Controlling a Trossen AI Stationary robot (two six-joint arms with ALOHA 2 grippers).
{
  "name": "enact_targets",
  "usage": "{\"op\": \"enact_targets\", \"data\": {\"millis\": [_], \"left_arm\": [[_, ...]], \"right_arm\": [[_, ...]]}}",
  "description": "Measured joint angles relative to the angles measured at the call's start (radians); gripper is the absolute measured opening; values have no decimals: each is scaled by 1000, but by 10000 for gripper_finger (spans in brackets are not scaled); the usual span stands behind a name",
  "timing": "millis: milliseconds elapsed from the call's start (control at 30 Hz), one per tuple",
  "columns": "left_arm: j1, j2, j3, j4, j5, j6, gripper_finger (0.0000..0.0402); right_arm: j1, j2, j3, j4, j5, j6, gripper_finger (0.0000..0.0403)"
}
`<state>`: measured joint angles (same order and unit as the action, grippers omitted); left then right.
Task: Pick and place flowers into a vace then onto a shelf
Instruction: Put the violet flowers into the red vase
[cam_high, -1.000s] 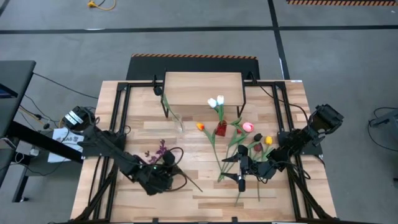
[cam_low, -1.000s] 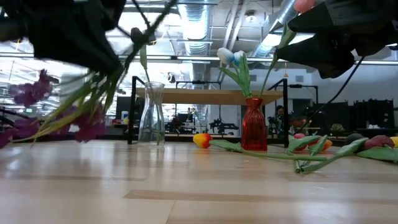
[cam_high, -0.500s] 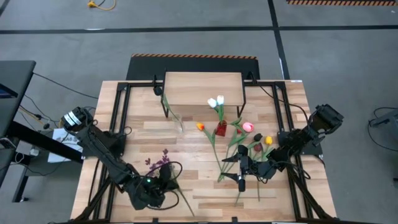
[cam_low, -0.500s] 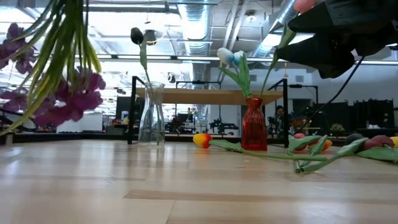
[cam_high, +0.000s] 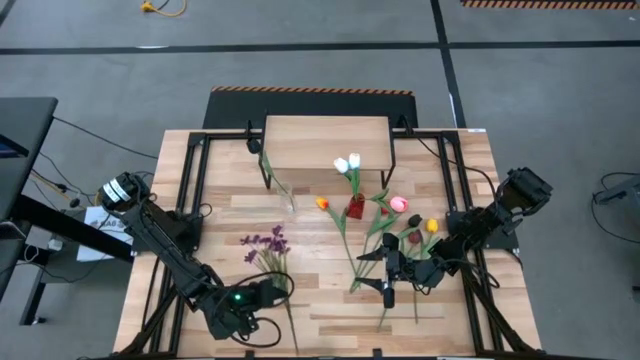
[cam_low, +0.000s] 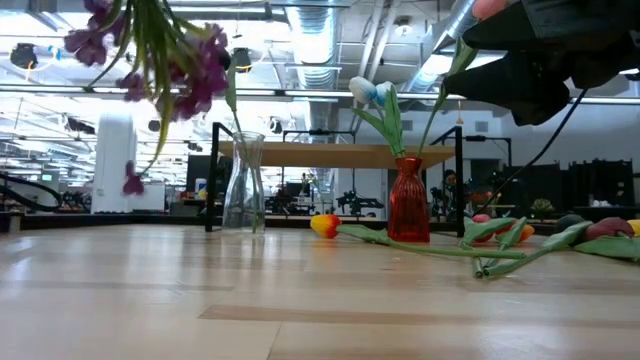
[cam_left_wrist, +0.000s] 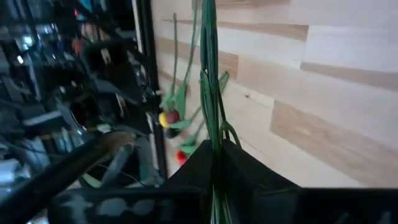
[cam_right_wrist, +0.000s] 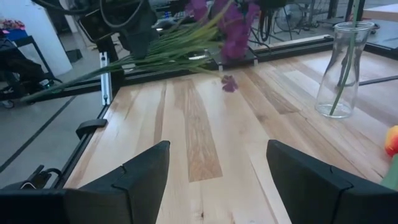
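Left gripper (cam_high: 258, 296), near the table's (cam_high: 330, 310) front edge, is clamped on the purple sprigs' (cam_high: 265, 244) stems, blossoms lifted clear, probably for the clear vase (cam_low: 243, 186) before the shelf (cam_high: 325, 138); right gripper (cam_high: 388, 268) is held wide, empty, over loose tulips (cam_high: 405, 232).

shelf (cam_high: 325, 140): top centre of the high view
glass vase (cam_low: 243, 185): just below its left legs
tulip vase (cam_high: 355, 207): centre
loose tulips (cam_high: 400, 235): right of it
sprigs (cam_high: 265, 248): lower left
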<state>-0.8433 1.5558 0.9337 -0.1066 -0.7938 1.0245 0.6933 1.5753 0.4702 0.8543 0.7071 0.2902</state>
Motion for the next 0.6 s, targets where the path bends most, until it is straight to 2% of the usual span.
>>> {"op": "enact_targets", "data": {"millis": [167, 367, 600], "left_arm": [[0, 0, 0, 83, 0, 120, 8], [0, -1, 0, 126, -11, 366, 8], [9, -1, 0, 128, -147, 560, 8]], "right_arm": [[0, 0, 0, 0, -2, 0, 262], [-2, 0, 0, 0, -1, 59, 262], [-9, 0, 0, 4, -1, 172, 262]]}}
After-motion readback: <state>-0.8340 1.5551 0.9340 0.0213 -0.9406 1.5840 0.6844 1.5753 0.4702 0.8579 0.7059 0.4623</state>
